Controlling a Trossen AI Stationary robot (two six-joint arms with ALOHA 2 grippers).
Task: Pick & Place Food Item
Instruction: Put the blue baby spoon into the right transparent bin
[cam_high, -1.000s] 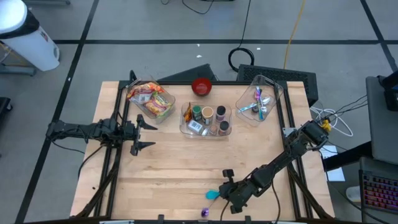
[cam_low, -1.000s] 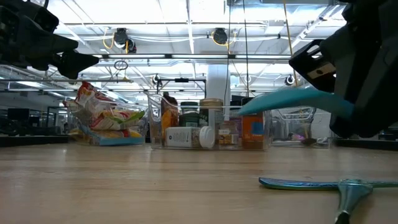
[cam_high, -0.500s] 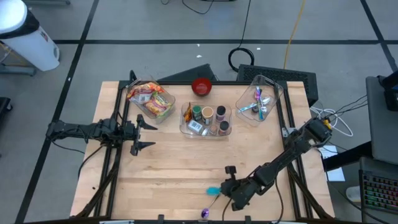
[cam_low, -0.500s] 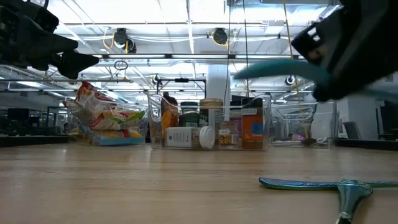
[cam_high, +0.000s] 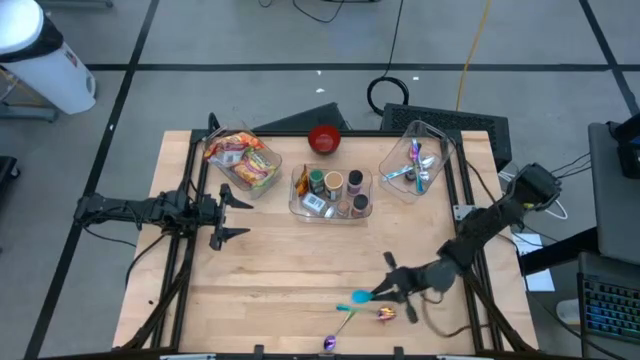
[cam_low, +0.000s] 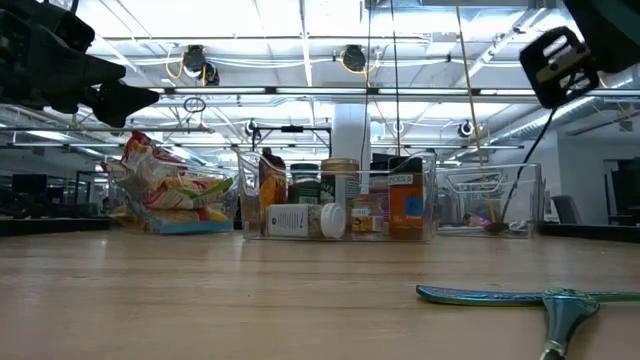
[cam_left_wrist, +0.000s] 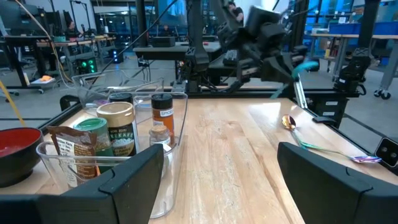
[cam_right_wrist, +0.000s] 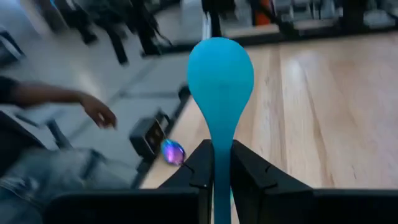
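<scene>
**Near the worktop's front edge: spoon gripped**

I see the right gripper (cam_high: 385, 291) above the worktop (cam_high: 290, 270), fingers (cam_right_wrist: 200, 168) clamped on the blue spoon (cam_right_wrist: 219, 84), bowl protruding forward. Left gripper (cam_high: 232, 214) waits left of the containers, fingers spread, holding nothing.

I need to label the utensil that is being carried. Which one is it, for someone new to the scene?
Look at the wooden table, near its front edge on the right side. There the right gripper is shut on a blue spoon, lifted off the surface. The iridescent spoon beside it lies loose on the wood.
</scene>
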